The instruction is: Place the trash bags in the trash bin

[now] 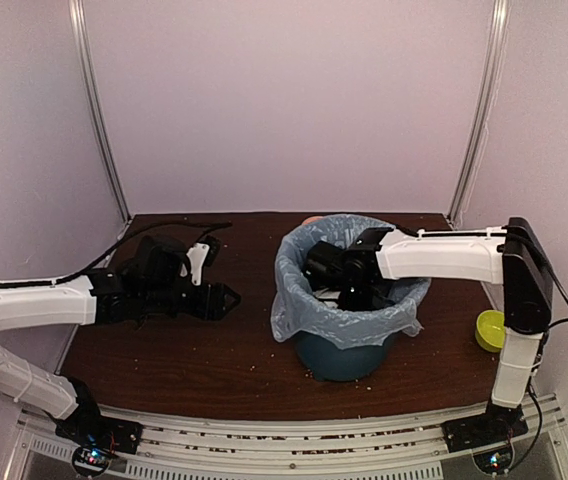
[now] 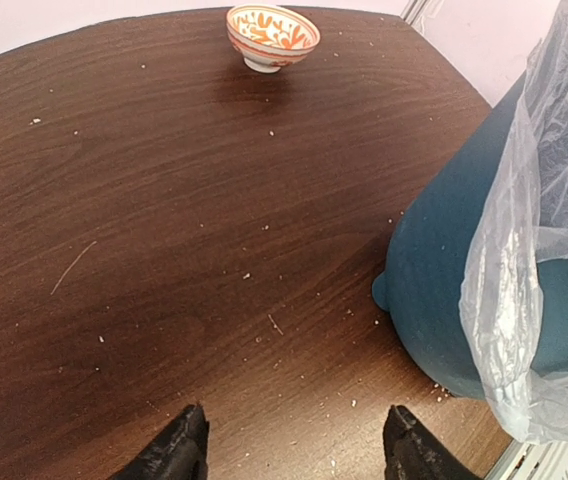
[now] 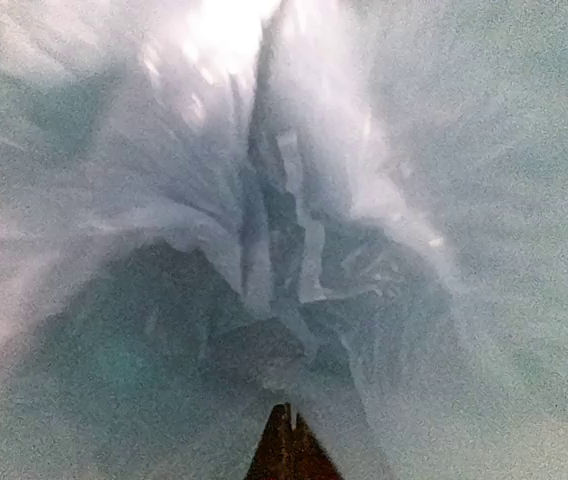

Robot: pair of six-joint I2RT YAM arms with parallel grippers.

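Right tool inside trash bin; seemingly shut

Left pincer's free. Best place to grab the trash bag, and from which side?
Likely the loose skirt of the trash bag hanging outside the trash bin's left wall. It droops below the rim in folds, facing the open left pincer, so come sideways from the left and pinch a fold.

The mouth of the trash bin is taken up by the right gripper, set inside with its fingers pressed together, and by the trash bag draped over the rim. Left of the bin, bare table is left open as far as the left gripper. Behind the bin a red-patterned bowl is found; right of the bin, a lime-green bowl.
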